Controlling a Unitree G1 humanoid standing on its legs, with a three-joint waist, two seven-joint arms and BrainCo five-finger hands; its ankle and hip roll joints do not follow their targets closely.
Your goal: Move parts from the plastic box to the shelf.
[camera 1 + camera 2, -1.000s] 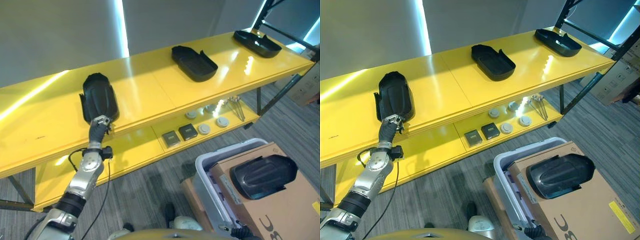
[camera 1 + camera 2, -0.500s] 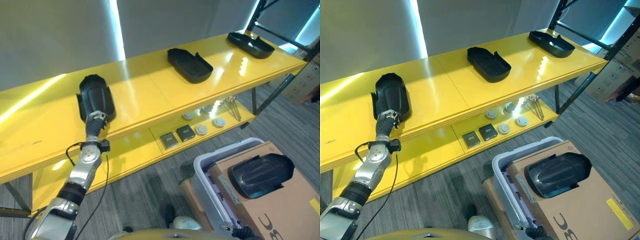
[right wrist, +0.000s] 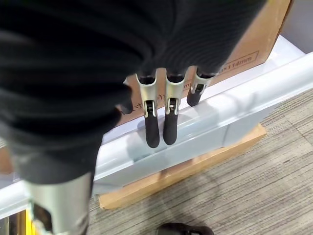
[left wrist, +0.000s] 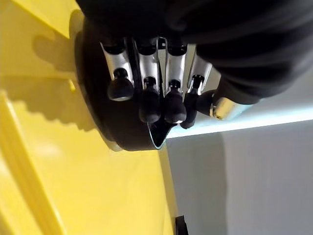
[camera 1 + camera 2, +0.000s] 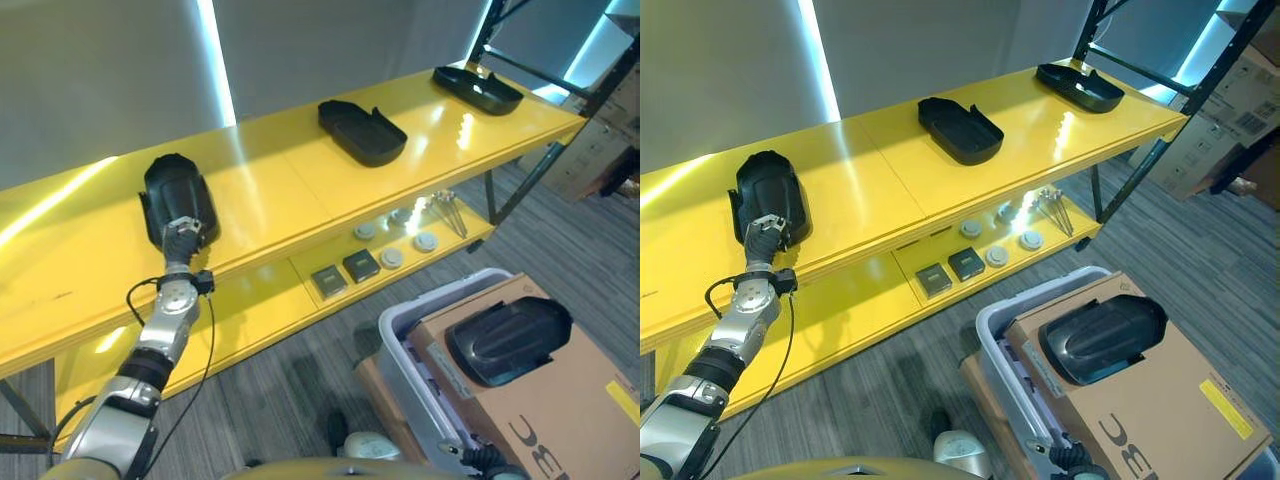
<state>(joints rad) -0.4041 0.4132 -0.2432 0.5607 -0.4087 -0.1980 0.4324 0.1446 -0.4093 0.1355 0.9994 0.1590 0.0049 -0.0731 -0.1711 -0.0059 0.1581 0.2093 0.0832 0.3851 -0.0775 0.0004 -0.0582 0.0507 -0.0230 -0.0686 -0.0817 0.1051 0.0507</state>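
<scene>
While the left hand (image 5: 181, 236) reaches up to the near edge of the yellow shelf (image 5: 290, 190), its fingers (image 4: 146, 100) lie against the near end of a black part (image 5: 177, 195) that rests on the shelf's top board at its left end. In the left wrist view the fingers are curled closed at the part's dark shell, side by side, dark tips on the surface; whether the thumb closes round the rim cannot be told. Two more black parts sit on the same board, one at the middle of the shelf (image 5: 361, 132) and one at its right end (image 5: 478, 89). On the shelf's lower board, below the middle part, lie two small dark square pieces (image 5: 343, 274), some round grey discs (image 5: 392, 257) and a bundle of thin metal pieces (image 5: 452, 210). On the floor in front of the shelf's right half stands the plastic box (image 5: 420, 385), holding a cardboard carton (image 5: 560, 410) with another black part (image 5: 508, 338) lying on top. The right hand (image 3: 161, 117) hangs beside the box's pale rim, its fingers straight and relaxed, holding nothing.
</scene>
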